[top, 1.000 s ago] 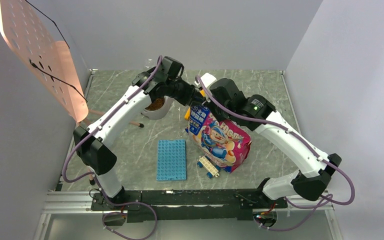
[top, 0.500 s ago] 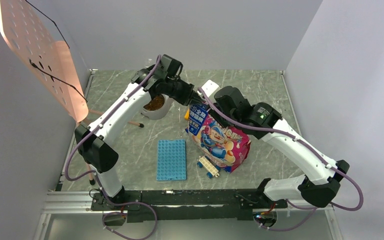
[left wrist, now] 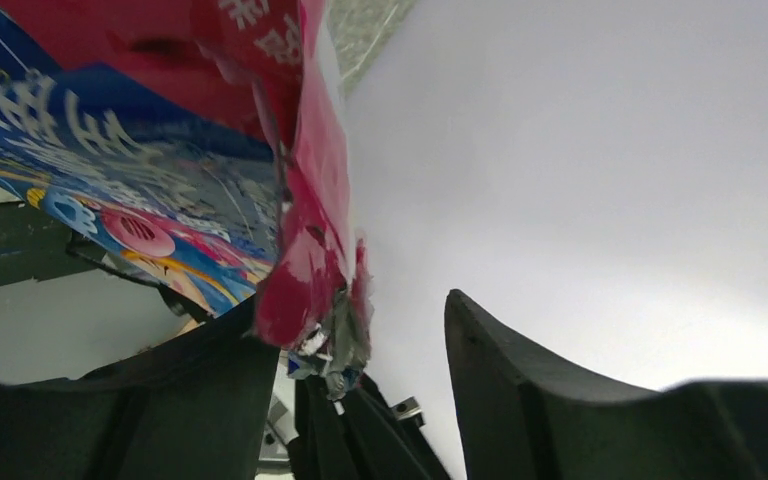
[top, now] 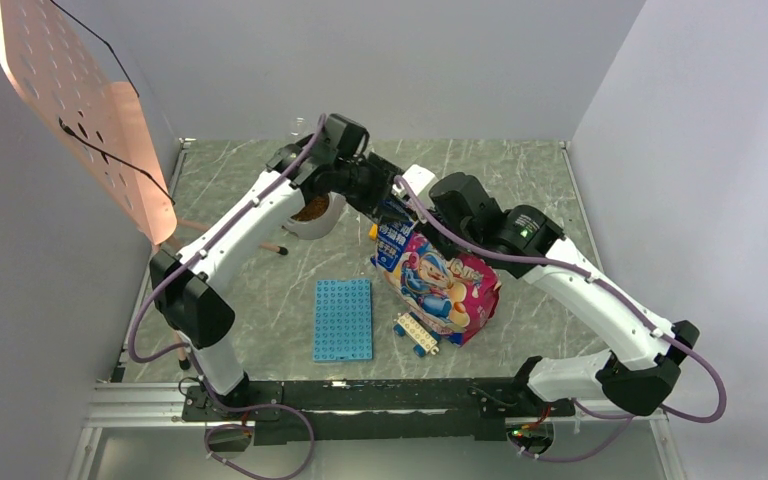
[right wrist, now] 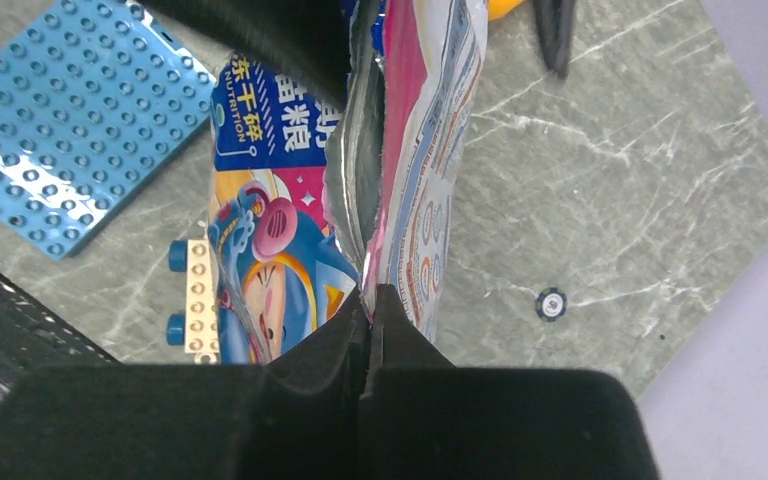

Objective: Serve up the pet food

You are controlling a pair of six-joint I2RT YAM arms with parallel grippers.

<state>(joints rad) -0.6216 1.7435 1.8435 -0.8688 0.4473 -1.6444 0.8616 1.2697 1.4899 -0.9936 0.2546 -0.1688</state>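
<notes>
Pet food [top: 309,209]: brown kibble shows in the bowl [top: 326,224] at far left. The rest is presumably inside the bag [top: 440,285], propped mid-worktop [top: 530,180]. Right pincer [right wrist: 368,300] is clamped tight on the bag's top edge. Left pincer [left wrist: 360,312] is spread wide, gripping nothing; the bag's torn red lip lies against one finger. Step in hand, by my reading: spreading the mouth. Advice: close left on the opposite lip only, pull apart gently, hold right firm, and keep the bag upright so nothing spills.
</notes>
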